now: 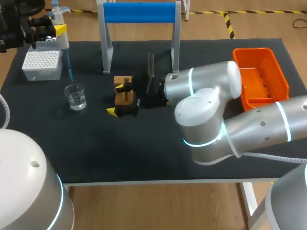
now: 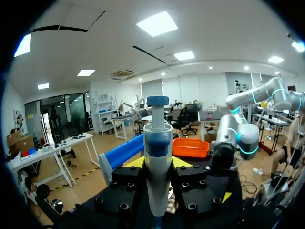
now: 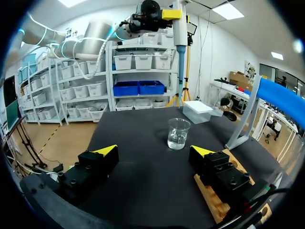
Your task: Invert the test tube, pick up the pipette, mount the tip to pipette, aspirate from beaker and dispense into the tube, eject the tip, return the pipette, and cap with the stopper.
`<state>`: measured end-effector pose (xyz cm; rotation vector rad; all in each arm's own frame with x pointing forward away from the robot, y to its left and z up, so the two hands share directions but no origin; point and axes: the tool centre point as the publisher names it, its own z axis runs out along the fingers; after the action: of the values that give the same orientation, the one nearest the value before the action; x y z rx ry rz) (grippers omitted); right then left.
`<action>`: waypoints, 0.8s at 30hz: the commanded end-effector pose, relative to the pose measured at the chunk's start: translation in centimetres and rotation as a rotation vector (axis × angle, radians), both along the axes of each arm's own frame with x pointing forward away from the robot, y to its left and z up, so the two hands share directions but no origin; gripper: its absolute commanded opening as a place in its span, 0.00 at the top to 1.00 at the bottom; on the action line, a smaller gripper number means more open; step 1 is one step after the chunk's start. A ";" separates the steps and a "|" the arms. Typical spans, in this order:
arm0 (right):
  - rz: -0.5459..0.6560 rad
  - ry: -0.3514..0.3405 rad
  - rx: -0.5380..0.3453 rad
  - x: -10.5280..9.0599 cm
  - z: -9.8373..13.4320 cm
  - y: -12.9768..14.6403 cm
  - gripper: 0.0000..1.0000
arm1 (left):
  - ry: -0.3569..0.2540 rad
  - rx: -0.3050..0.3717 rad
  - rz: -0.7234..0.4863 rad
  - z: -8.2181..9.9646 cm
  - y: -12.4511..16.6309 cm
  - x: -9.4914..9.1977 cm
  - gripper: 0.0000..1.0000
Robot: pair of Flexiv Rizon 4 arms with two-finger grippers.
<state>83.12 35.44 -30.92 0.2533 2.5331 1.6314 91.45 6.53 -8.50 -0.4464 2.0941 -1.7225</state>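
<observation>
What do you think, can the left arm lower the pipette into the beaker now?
Probably yes: the left end effector holds the pipette upright, tip just above the open beaker, nothing between; the right end effector is well aside.

One beaker (image 1: 76,96), one pipette (image 1: 61,38), one tip box (image 1: 42,64), one orange bin (image 1: 261,79), one wood block (image 1: 123,80) — and one blue stand (image 1: 139,12).
</observation>
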 end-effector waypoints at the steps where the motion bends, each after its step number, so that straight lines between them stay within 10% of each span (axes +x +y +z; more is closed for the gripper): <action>1: -0.013 -0.002 -0.014 0.5 -1.2 2.5 0.00 | -0.003 -0.002 0.003 -0.1 -0.1 0.0 1.00; 24: -0.018 -0.006 -0.039 0.6 -1.8 3.5 0.00 | -0.003 -0.002 0.003 -0.1 -0.1 0.0 1.00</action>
<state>83.85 39.00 -32.84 0.2637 2.5458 1.5765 91.46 6.52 -8.50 -0.4464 2.0942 -1.7226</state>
